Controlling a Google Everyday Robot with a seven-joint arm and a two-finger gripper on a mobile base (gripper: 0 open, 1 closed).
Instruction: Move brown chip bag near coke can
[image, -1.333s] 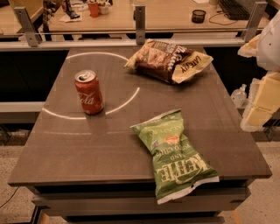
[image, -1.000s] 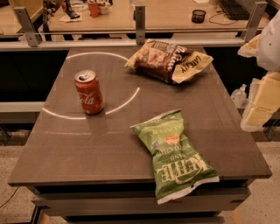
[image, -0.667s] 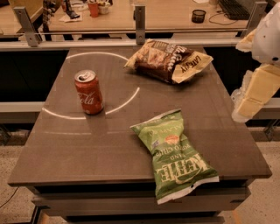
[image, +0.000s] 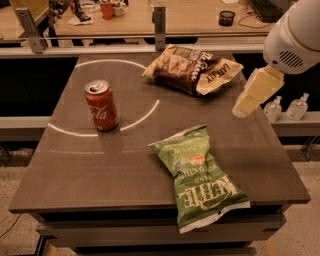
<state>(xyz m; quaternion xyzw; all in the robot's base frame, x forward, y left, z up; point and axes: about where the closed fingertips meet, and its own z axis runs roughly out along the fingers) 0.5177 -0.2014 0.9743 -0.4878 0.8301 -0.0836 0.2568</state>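
Warm amber light on upper-right tool (image: 254, 93)

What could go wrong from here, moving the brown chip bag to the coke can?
The hand hangs over the table's right side, beside the brown chip bag. The bag is crinkled and lies flat, so a grasp may slip.
The coke can stands upright; a bag pushed in too far could tip it.
The green Kettle bag overhangs the front edge; a low sweep might knock it off.

From the middle of my worktop (image: 75, 175), the coke can (image: 101, 105) stands at ten o'clock, the brown chip bag (image: 187, 70) lies at one, and the Kettle chip bag (image: 197, 175) at five. My hand (image: 254, 94) hangs over the two o'clock edge.
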